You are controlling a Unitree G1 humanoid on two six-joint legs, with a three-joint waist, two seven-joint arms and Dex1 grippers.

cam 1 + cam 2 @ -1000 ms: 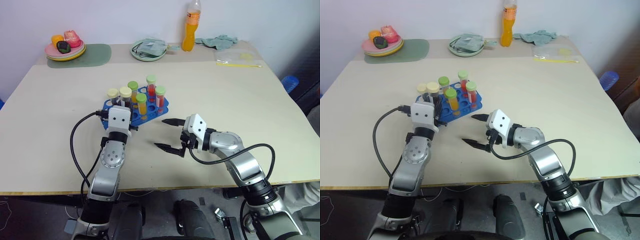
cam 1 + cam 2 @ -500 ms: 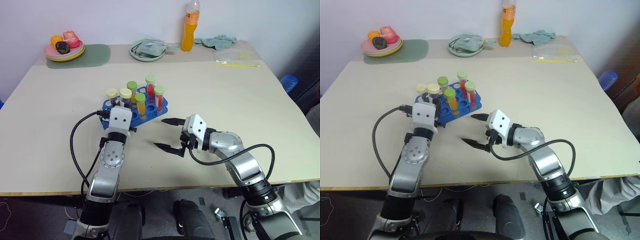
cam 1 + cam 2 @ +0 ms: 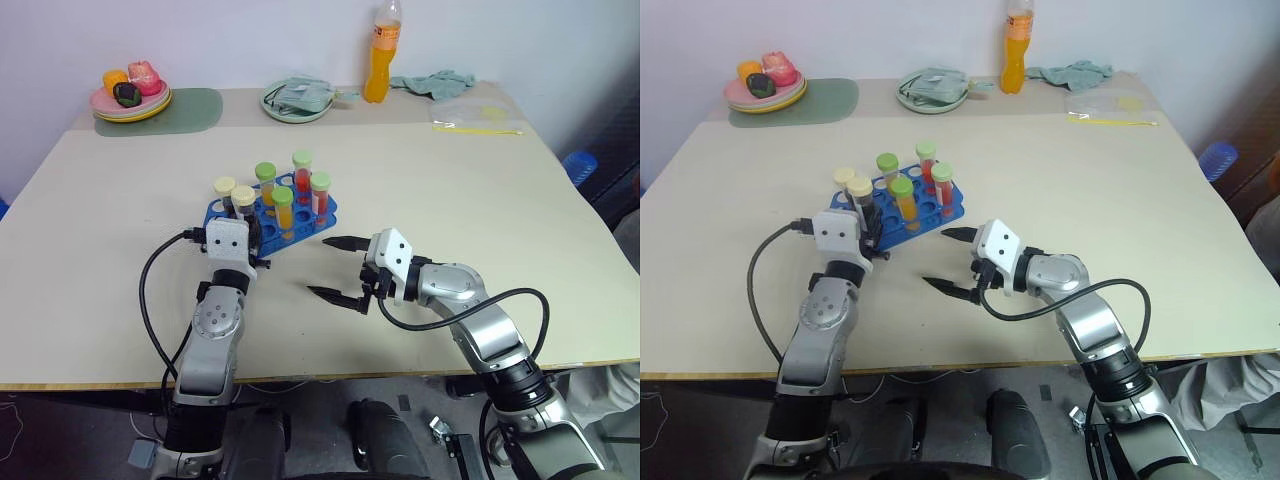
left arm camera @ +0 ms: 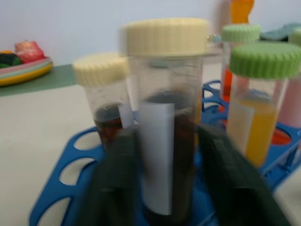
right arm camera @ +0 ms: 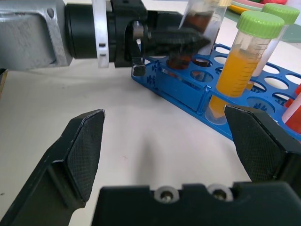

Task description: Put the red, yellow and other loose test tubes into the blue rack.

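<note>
The blue rack (image 3: 322, 214) stands at the table's middle and holds several capped tubes upright: red ones (image 3: 302, 183), two orange-yellow ones (image 3: 284, 214) and two dark ones with cream caps (image 3: 225, 187). My left gripper (image 3: 244, 218) is at the rack's near left corner. Its fingers (image 4: 117, 179) flank the nearer dark tube (image 4: 167, 136), which sits in a hole, and they stand slightly off it, so the gripper is open. My right gripper (image 3: 318, 266) hovers open and empty in front of the rack's right end, pointing left.
At the back of the table are plates of toy food (image 3: 130, 100) on a green mat (image 3: 195, 108), a green plate with a cloth (image 3: 297, 100), an orange bottle (image 3: 378, 60), a teal cloth (image 3: 435, 82) and a plastic bag (image 3: 475, 118).
My left gripper has opened off the dark cream-capped tube, which now stands in the rack. The hand has shifted slightly left. The right arm has kept still.
</note>
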